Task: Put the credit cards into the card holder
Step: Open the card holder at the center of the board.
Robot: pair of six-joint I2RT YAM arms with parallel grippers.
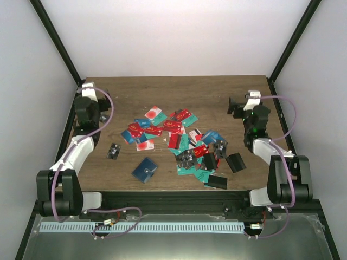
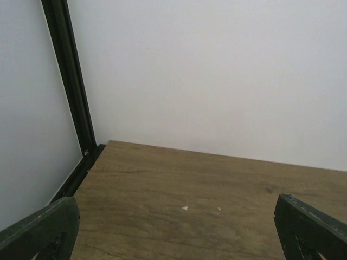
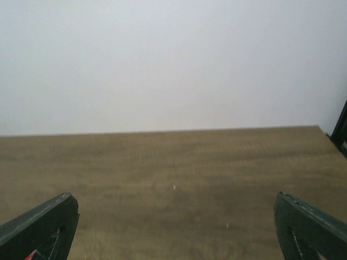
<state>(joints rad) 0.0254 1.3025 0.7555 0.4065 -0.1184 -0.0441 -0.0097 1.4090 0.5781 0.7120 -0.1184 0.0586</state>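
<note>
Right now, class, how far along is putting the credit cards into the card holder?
Nothing done: the credit cards lie scattered on the table, the card holder beside them. Nothing in hand: left arm and right arm show jaws open, empty. Every card remains.

Scattered credit cards [image 1: 179, 138]; card holder [image 1: 145, 169] shut, nearside.

1 camera looks steeply down from above and behind the arm bases, far enough back to take in the whole tabletop [image 1: 173, 89]. The 2 wrist cameras sit low and close over its far part, facing the wall [image 2: 217, 81]. The left pincer [image 2: 173, 230] frames the far-left post [image 2: 70, 92], and the right pincer [image 3: 173, 227] frames the far-right edge. All 3 views share that far strip.
</note>
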